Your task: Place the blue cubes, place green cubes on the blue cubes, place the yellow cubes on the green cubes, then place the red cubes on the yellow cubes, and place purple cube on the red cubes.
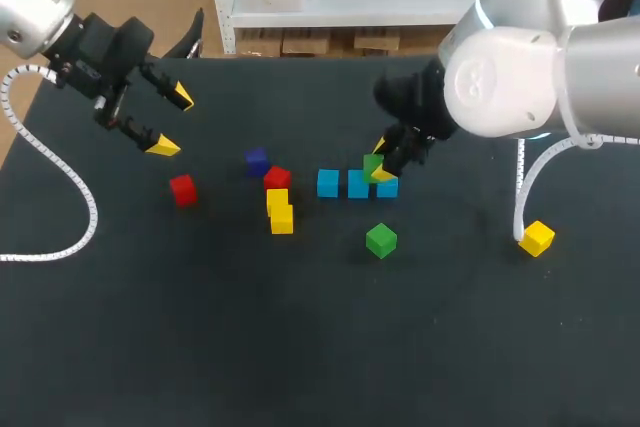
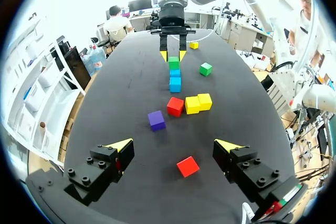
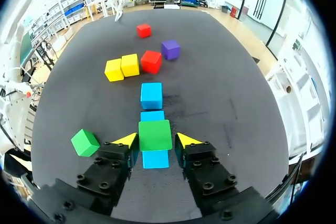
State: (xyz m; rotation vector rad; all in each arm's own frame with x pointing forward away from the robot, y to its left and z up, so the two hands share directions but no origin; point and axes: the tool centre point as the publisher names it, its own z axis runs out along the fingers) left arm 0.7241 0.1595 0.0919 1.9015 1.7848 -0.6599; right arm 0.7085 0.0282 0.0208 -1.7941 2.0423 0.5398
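Note:
Three blue cubes [image 1: 328, 183] lie in a row at mid-table. A green cube [image 3: 155, 135] rests on top, over the seam of the two blue cubes [image 3: 156, 159] nearest my right arm. My right gripper [image 3: 156, 140] straddles it, open, with its yellow tips just off the cube's sides. A second green cube [image 1: 380, 240] lies in front of the row. Two yellow cubes [image 1: 280, 209] and a red cube [image 1: 277, 179] sit together left of it, with the purple cube [image 1: 257, 161] behind them. My left gripper [image 1: 171, 123] hangs wide open and empty at the far left, above another red cube [image 2: 187, 166].
A third yellow cube [image 1: 536, 237] lies alone at the right, near my right arm's white cable [image 1: 522, 197]. A white coiled cable [image 1: 60, 172] trails across the table's left side. Bare black tabletop [image 1: 320, 347] fills the front.

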